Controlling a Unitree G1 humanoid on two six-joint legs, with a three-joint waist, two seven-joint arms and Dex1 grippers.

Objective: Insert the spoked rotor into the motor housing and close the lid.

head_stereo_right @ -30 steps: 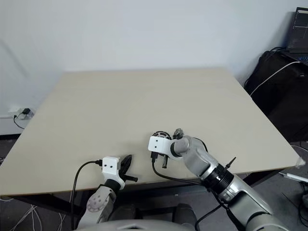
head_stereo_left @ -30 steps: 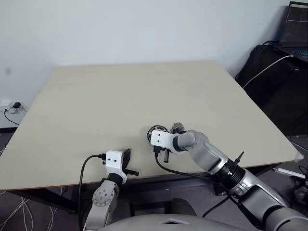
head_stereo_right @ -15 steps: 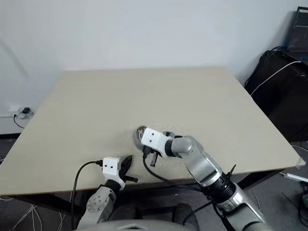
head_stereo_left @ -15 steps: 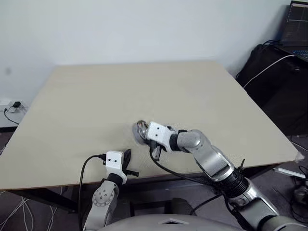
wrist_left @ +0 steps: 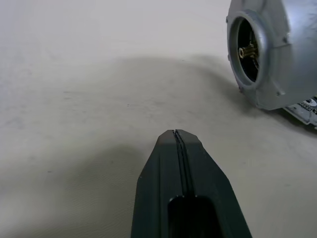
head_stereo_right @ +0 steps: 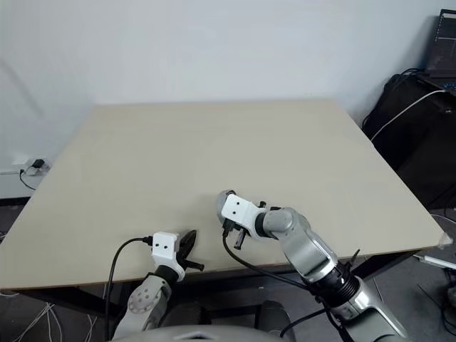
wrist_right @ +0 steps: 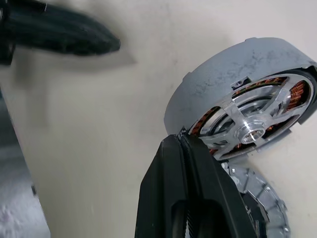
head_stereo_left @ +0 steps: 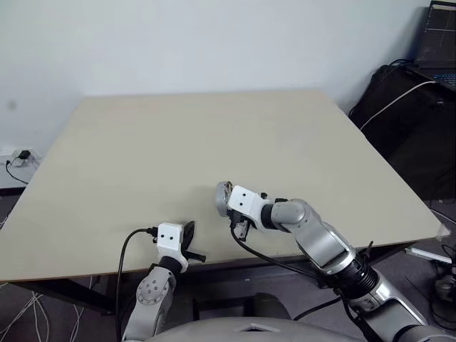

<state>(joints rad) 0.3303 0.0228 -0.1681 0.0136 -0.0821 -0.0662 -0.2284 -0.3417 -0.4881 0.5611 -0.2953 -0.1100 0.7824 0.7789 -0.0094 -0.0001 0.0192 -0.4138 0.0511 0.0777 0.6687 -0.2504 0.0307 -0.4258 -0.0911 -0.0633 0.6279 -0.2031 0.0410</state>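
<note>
My right gripper (wrist_right: 179, 139) is shut on the rim of the motor housing (wrist_right: 218, 74), a round grey shell with copper-brown windings. It holds the housing tilted on edge just above the table (head_stereo_left: 178, 142). The spoked rotor (wrist_right: 252, 129), a pale-silver disc with a central hub, sits inside the housing over the windings. The lid (wrist_right: 260, 206), grey with a ribbed rim, hangs beside the housing, off the table. From the head the housing (head_stereo_left: 222, 197) shows edge-on at the right gripper (head_stereo_left: 228, 204). My left gripper (wrist_left: 176, 133) is shut and empty, resting near the table's front edge, left of the housing (wrist_left: 275, 54).
The beige table stretches far behind and to both sides of the parts. A black bag (head_stereo_left: 399, 92) with cables and a laptop (head_stereo_left: 436, 43) stand off the table at the right. A wall socket (head_stereo_left: 21, 157) is at the far left.
My right gripper rose from the table with the motor housing, swung it left, then came partway back right, tipping it on edge. The left gripper stayed still.
</note>
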